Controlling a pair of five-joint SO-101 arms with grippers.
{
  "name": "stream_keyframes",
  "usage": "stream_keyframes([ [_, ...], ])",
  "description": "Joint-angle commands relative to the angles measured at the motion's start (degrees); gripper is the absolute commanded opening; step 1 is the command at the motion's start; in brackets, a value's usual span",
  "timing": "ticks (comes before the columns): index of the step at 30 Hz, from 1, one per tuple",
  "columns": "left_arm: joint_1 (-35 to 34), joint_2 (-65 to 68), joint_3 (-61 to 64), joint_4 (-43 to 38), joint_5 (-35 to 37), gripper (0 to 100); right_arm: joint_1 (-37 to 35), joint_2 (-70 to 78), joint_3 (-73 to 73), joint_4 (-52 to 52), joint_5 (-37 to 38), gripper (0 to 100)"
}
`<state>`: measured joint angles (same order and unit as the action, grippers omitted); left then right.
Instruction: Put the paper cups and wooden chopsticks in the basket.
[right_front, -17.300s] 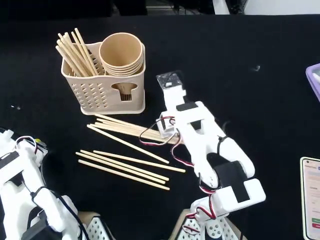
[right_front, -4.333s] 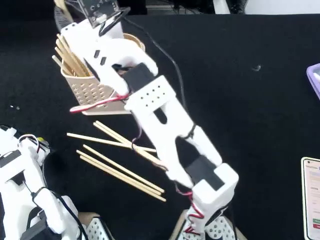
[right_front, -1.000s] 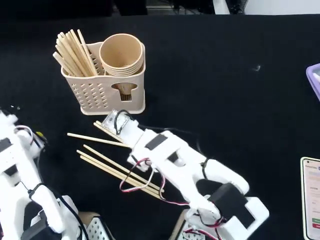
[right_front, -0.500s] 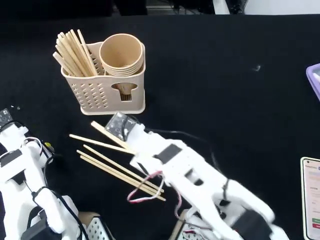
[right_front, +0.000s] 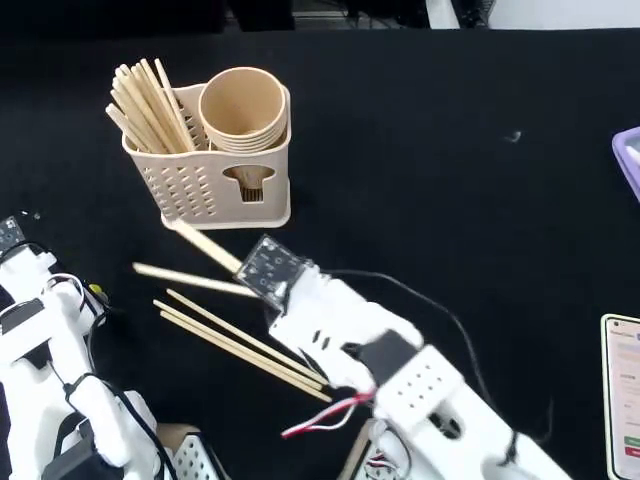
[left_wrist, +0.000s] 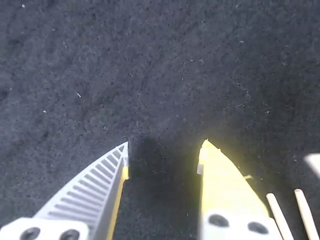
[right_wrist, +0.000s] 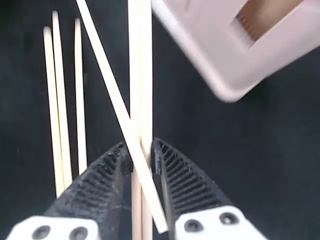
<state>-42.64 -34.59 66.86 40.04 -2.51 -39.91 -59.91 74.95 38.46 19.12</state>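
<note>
The beige basket (right_front: 210, 185) stands at the far left of the table, with several wooden chopsticks (right_front: 145, 100) in one compartment and stacked paper cups (right_front: 243, 105) in the other. My right gripper (right_wrist: 140, 155) is shut on a pair of chopsticks (right_wrist: 140, 75) that point at the basket's base (right_wrist: 240, 45); in the high view the right gripper (right_front: 268, 272) is just in front of the basket. A single chopstick (right_wrist: 107, 100) crosses between the fingers. Three more chopsticks (right_front: 240, 345) lie flat nearer the arms. My left gripper (left_wrist: 165, 147) hangs open over bare cloth.
The table is covered in black cloth. The left arm (right_front: 40, 340) sits at the near left edge. A phone (right_front: 625, 395) lies at the near right edge and a purple object (right_front: 630, 155) at the far right. Two chopstick ends (left_wrist: 290, 212) lie beside the left gripper.
My right gripper has drawn back toward the arm's base and closed on the pair of chopsticks, whose far ends now point at the basket's foot. The left arm shifted slightly.
</note>
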Motion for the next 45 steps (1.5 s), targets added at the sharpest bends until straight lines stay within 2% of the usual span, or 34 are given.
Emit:
stream_keyframes([
  [1,0.7,-0.8,-0.4,-0.7,-0.3,22,-0.4,-12.1,-0.5,-1.9,0.2,1.1],
  [6,0.7,-0.8,-0.4,-0.7,-0.3,22,-0.4,-20.5,0.5,-5.9,0.2,1.1],
  [12,0.7,-0.8,-0.4,-0.7,-0.3,22,-0.4,-22.2,0.8,-9.8,-0.1,1.1],
  [16,0.7,-0.8,-0.4,-0.7,-0.3,22,-0.4,-22.1,2.7,-15.0,-6.2,1.1],
  [21,0.7,-0.8,-0.4,-0.7,-0.3,22,-0.4,-22.0,10.6,-15.5,-6.5,1.1],
  [26,0.7,-0.8,-0.4,-0.7,-0.3,22,-0.2,-22.0,16.7,-5.6,4.6,1.1],
  [31,0.7,-0.8,-0.4,-0.7,-0.3,22,2.6,-22.0,13.1,11.6,5.4,1.1],
  [34,0.7,-0.8,-0.5,-0.7,-0.3,22,3.5,-22.0,12.0,17.5,6.4,1.1],
  [37,0.7,-0.8,-0.5,-0.7,-0.3,22,4.1,-22.0,12.5,20.2,9.3,1.1],
  [41,0.7,-0.8,-0.5,-0.7,-0.3,22,9.6,-22.0,12.7,20.2,10.4,1.1],
  [45,0.7,-0.8,-0.5,-0.7,-0.3,22,15.7,-21.9,14.5,20.5,16.5,1.1],
])
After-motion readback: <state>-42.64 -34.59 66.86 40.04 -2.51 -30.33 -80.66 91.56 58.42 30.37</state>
